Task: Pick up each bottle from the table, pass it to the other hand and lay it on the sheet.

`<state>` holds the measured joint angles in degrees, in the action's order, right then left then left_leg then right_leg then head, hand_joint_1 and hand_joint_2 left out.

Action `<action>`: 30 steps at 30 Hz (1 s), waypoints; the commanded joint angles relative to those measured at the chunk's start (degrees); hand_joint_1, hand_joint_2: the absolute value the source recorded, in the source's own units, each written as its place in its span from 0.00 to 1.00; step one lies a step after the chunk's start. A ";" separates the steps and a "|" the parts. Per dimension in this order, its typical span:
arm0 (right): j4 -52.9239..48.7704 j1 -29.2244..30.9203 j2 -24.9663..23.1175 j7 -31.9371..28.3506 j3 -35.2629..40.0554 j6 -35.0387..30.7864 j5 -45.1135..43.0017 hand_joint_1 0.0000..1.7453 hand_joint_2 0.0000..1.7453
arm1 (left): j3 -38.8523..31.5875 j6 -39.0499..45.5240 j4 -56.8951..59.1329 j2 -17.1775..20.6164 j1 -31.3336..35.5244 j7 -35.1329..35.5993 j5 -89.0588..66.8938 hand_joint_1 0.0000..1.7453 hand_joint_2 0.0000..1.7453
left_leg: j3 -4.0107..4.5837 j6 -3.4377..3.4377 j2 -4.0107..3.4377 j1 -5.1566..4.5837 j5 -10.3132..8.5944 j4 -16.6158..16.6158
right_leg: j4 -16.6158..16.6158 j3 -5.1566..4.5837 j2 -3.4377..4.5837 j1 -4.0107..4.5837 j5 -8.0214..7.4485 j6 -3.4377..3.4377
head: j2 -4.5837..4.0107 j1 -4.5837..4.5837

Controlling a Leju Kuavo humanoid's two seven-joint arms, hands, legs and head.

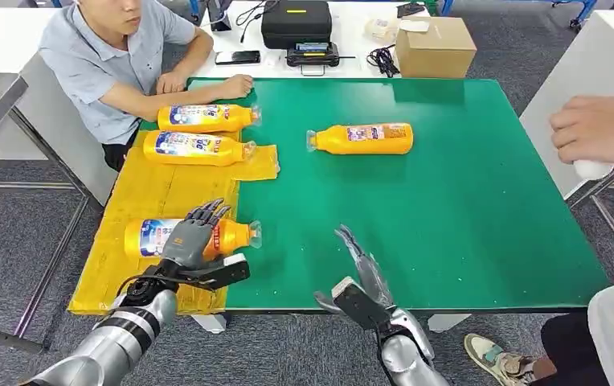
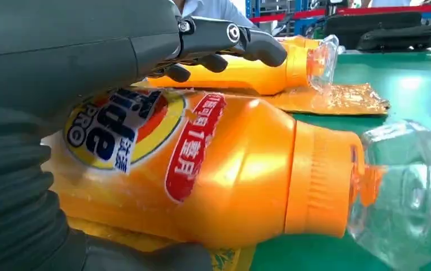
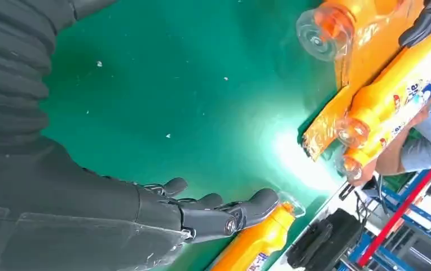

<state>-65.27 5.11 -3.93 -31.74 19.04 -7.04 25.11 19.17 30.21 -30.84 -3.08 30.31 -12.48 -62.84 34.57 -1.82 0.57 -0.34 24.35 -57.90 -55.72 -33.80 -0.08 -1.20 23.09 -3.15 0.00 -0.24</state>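
Item: orange bottle (image 1: pixel 195 237), lying on its side at the near end of the yellow sheet (image 1: pixel 139 197), long axis across the table, clear cap overhanging the green table (image 1: pixel 464 209). Left hand (image 1: pixel 191 241) open over its body, not gripping. Two bottles (image 1: pixel 199 133) lie parallel farther up the sheet. Remaining bottle (image 1: pixel 360 138) lies mid-table, same axis, ahead of the right hand (image 1: pixel 360 269), which is nearer it, fingers spread, holding nothing.
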 commanded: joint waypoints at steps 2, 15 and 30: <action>4.29 1.84 -0.42 -0.41 0.40 0.16 -0.59 0.00 1.00 | 0.35 -1.90 6.60 0.45 1.53 -0.34 0.79 0.00 1.00 | -0.17 0.11 -0.16 0.07 0.07 0.04 | 0.07 0.14 0.12 0.08 0.02 0.14 | 0.00 0.00; 3.99 1.06 -0.41 -0.80 0.38 -0.24 -1.19 0.00 1.00 | 2.15 4.38 2.05 -0.25 0.42 -3.50 -0.05 0.00 1.00 | -0.16 0.11 -0.11 0.07 0.07 0.03 | 0.06 0.14 0.07 0.08 0.04 0.14 | 0.00 0.00; 5.18 2.51 -0.46 -0.80 2.38 -0.27 -0.72 0.00 1.00 | 6.15 9.79 -13.59 -0.07 -4.14 -3.74 -7.22 0.00 1.00 | 0.03 0.12 -0.12 0.09 0.10 -0.02 | 0.03 -0.04 0.08 0.10 0.05 0.15 | 0.00 -0.02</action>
<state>-63.93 5.11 -4.85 -32.65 19.43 -7.10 24.35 22.82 38.59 -34.55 -3.80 28.73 -15.63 -65.70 34.76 -1.82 0.58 -0.34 24.35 -57.91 -55.72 -33.99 -0.08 -1.20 23.10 -3.15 0.00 -0.26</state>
